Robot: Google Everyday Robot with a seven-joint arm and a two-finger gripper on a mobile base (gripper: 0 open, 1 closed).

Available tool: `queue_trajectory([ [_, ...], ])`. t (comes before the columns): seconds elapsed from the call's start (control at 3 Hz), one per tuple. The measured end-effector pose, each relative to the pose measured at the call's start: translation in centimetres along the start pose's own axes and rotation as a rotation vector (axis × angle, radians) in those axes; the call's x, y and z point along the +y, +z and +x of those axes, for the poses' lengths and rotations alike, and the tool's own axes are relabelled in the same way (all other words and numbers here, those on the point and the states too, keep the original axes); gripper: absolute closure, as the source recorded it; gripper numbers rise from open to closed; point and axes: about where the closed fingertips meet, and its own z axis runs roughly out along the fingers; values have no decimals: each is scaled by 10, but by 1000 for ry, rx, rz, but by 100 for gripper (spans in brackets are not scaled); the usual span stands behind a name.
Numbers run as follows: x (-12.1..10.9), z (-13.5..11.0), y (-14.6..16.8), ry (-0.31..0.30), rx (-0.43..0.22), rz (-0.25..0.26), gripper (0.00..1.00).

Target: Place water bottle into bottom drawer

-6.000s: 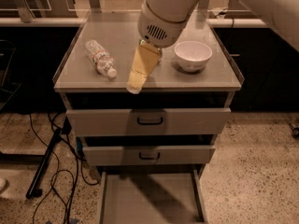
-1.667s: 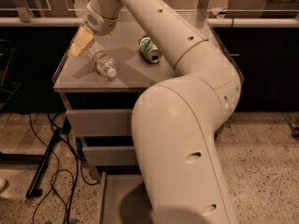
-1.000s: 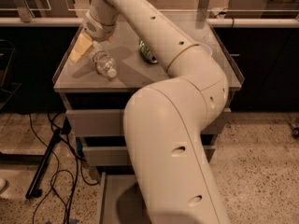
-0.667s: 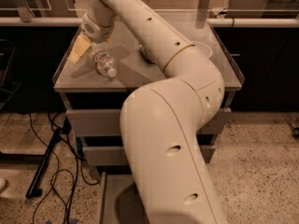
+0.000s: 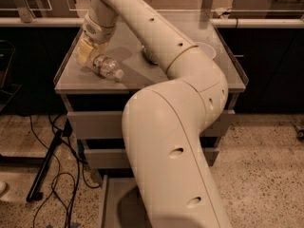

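Note:
The water bottle [image 5: 105, 66] lies on its side on the grey cabinet top [image 5: 71, 77] at the left, white cap pointing to the front right. My gripper [image 5: 85, 51] is at the bottle's far left end, touching or nearly touching its base. The bottom drawer [image 5: 110, 204] is pulled out below the cabinet; only its left wall and a strip of floor show, and my arm hides the rest.
A green soda can [image 5: 147, 56] stands mid-top, mostly hidden behind my arm. A white bowl [image 5: 209, 50] shows at the right. Two upper grey drawers [image 5: 95, 125] are closed. Black cables and a stand [image 5: 47, 170] lie on the floor at the left.
My gripper has moved down and well across onto the bottle's far end. The arm has swung further across the view and hides more of the can and drawers. The bottle has shifted slightly.

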Motion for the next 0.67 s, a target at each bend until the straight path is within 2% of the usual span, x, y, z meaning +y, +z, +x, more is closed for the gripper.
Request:
queue_trajectory([
  [0.33,0,0,0,0,0,0,69],
  [0.67,0,0,0,0,0,0,99],
])
